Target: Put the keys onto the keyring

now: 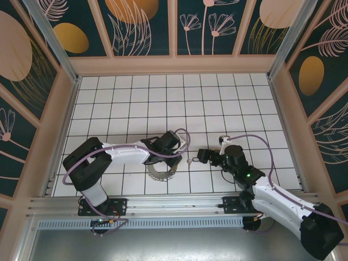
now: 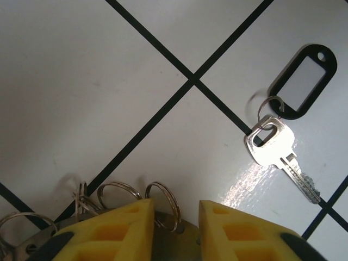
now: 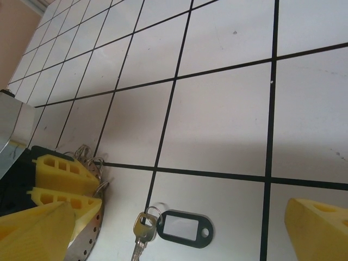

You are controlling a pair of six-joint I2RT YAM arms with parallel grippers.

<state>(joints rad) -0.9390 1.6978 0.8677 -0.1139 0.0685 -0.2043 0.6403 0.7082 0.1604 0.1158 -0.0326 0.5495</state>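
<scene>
The left gripper is partly closed, with its yellow fingers on both sides of the keyring rim. I cannot tell if it really grips the rim. The right gripper is wide open and holds nothing. The key, joined to a black tag, lies flat on the tiled table, near the keyring but not on it, between both grippers.

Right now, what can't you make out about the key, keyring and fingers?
keyring: left wrist view, hoop mostly behind left fingers and past bottom edge; grip unclear.
key: right wrist view, blade cut off by bottom edge; top view, too small.
right fingers: right wrist view, mostly cut off by frame edges.
</scene>
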